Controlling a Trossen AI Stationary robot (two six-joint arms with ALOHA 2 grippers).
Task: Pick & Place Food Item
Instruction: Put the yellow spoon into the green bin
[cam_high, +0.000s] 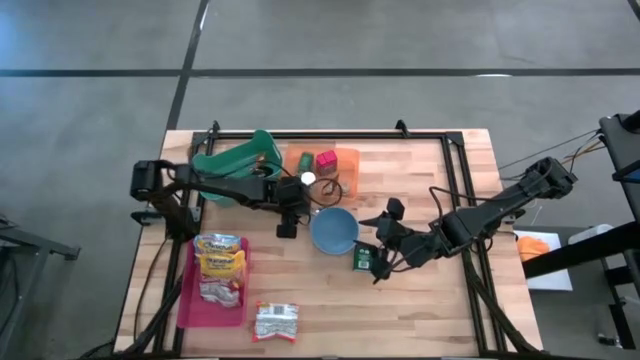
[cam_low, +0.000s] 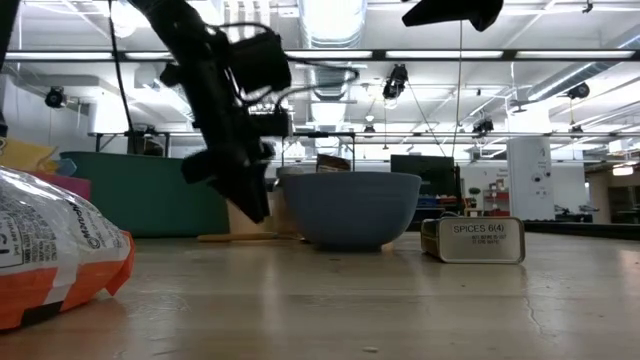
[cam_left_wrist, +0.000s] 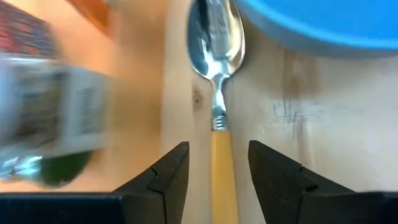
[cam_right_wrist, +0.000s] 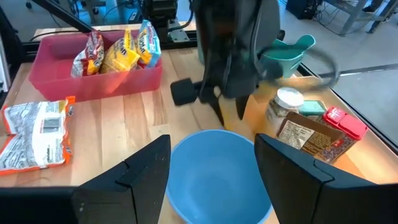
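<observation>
spoon (cam_left_wrist: 217, 74) handle end below frame

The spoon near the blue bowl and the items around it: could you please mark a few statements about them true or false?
1. The spoon lies on the table between the open fingers of the left gripper. True.
2. The blue bowl holds a snack packet. False: in the right wrist view the bowl is empty.
3. The spice tin lies on the table beside the blue bowl. True.
4. The pink tray is empty. False: it holds snack packets.
5. The right gripper is shut on the spice tin. False: its fingers stand apart over the bowl and hold nothing.
</observation>
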